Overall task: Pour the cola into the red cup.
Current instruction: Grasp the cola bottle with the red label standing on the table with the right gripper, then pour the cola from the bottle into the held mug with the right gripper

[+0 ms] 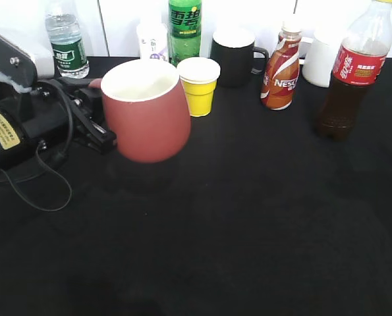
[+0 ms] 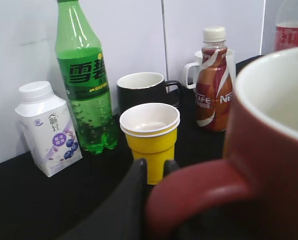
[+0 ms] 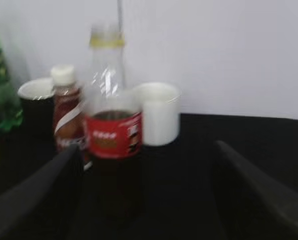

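Note:
The red cup (image 1: 146, 112) is a brick-red mug with a white inside, at the left of the black table. My left gripper (image 1: 97, 131) is shut on its loop handle; in the left wrist view the handle (image 2: 199, 190) sits between the fingers (image 2: 156, 167) and the cup body (image 2: 269, 150) fills the right. The cup looks held slightly off the table. The cola (image 1: 350, 79) stands upright at the far right, uncapped. In the blurred right wrist view the cola (image 3: 111, 145) stands ahead between my open right gripper's fingers (image 3: 147, 150), nearer the left finger. The right gripper is out of the exterior view.
Along the back stand a water bottle (image 1: 66, 46), a milk carton (image 1: 151, 41), a green Sprite bottle (image 1: 184, 29), a yellow paper cup (image 1: 198, 85), a dark mug (image 1: 234, 56), a Nescafe bottle (image 1: 280, 72) and a white mug (image 1: 317, 62). A cable (image 1: 51, 191) loops by the left arm.

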`<control>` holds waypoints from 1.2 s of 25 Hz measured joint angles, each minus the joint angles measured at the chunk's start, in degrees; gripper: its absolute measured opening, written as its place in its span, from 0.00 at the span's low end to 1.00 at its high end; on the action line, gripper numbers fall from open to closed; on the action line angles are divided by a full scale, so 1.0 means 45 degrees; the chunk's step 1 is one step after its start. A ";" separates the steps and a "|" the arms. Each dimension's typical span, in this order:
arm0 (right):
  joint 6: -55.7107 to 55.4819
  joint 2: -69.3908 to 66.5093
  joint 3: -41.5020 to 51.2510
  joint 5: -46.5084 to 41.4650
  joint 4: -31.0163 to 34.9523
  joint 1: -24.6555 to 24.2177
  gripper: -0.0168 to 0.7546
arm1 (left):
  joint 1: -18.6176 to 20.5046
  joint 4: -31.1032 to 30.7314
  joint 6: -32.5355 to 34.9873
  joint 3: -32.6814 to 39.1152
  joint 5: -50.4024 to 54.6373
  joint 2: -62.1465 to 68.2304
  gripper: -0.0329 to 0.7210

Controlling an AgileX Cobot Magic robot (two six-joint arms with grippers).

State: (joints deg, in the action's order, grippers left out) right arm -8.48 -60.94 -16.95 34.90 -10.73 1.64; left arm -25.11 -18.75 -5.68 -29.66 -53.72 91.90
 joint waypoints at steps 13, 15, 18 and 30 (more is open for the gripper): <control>-0.0600 -0.9900 -0.3493 0.4938 -0.1266 0.0000 0.89 | 0.0000 -0.0010 0.0000 0.0000 0.0014 0.0000 0.13; -0.0600 -1.0528 -0.4492 0.4967 -0.1513 0.0000 0.89 | 0.0000 -0.0010 0.0000 0.0000 0.0014 0.0000 0.13; -0.0583 -1.1122 -0.5361 0.5261 -0.1822 0.0000 0.87 | 0.0000 -0.0010 0.0000 0.0000 0.0014 0.0000 0.13; -0.0625 -1.1454 -0.5485 0.5926 -0.2523 0.0000 0.68 | 0.0000 -0.0141 0.0000 0.0000 0.0014 0.0000 0.13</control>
State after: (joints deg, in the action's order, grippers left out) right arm -11.29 -112.48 -41.63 61.56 -22.08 1.64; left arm -25.11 -19.39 -5.68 -29.66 -53.66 91.90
